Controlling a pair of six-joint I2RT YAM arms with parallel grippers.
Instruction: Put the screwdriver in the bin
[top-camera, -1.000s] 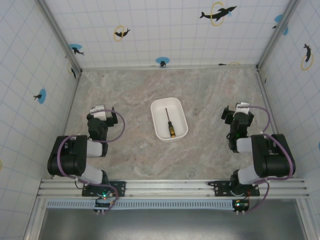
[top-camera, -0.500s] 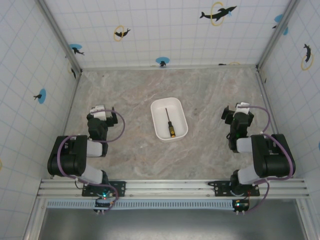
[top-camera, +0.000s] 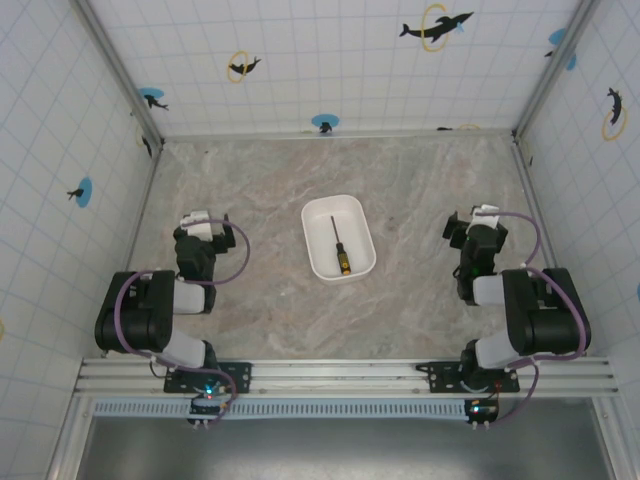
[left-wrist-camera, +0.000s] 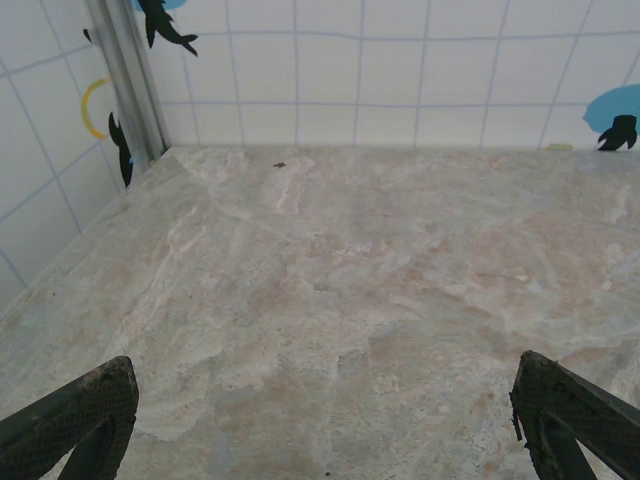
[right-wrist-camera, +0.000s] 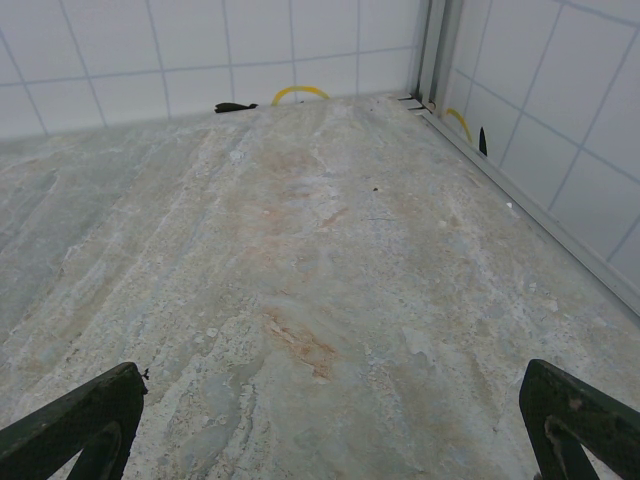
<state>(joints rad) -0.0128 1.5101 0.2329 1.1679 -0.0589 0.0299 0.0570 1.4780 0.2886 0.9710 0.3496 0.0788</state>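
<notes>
The white bin (top-camera: 359, 225) stands at the middle of the marble table in the top view. The screwdriver (top-camera: 339, 249) lies inside it, dark shaft pointing away, yellow-orange handle toward the near rim. My left gripper (top-camera: 203, 220) rests folded back at the left, well apart from the bin. In the left wrist view its fingertips (left-wrist-camera: 75, 415) sit spread at the frame's bottom corners, open, with bare table between them. My right gripper (top-camera: 474, 219) is folded back at the right. Its fingertips (right-wrist-camera: 575, 410) also stand wide apart, open and holding nothing.
Tiled walls with dolphin stickers enclose the table on three sides. A metal corner post (left-wrist-camera: 125, 75) stands ahead of the left gripper, another post (right-wrist-camera: 435, 50) ahead of the right. Bare marble lies between each arm and the bin.
</notes>
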